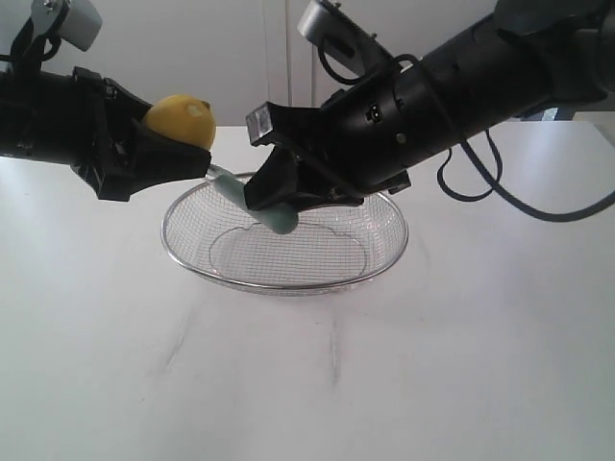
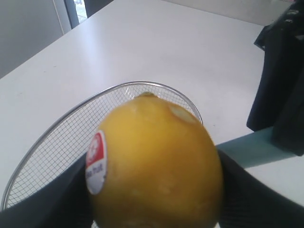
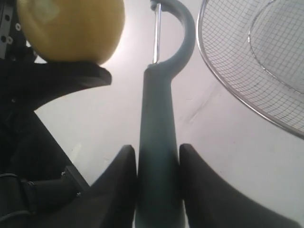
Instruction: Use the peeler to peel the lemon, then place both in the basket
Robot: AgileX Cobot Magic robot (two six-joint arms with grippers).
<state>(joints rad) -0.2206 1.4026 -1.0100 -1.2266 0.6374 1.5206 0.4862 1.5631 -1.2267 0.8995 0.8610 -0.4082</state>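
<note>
Lemon (image 2: 156, 166) in left claw (image 1: 179, 144), peeler (image 3: 159, 137) nearby

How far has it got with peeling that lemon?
Done: both items are picked up. In hand: the left pincer grips the lemon, and the right pincer grips the peeler by its handle, blade near the fruit but apart. The skin looks mostly intact. To do: peel, then put both into the empty basket.

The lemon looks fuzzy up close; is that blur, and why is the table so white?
Left wrist view: the lemon is soft, very near the lens; the basket mesh behind is sharper. Right wrist view: the peeler handle is dim and soft. Exterior view: the table glares white, shadows faint.
</note>
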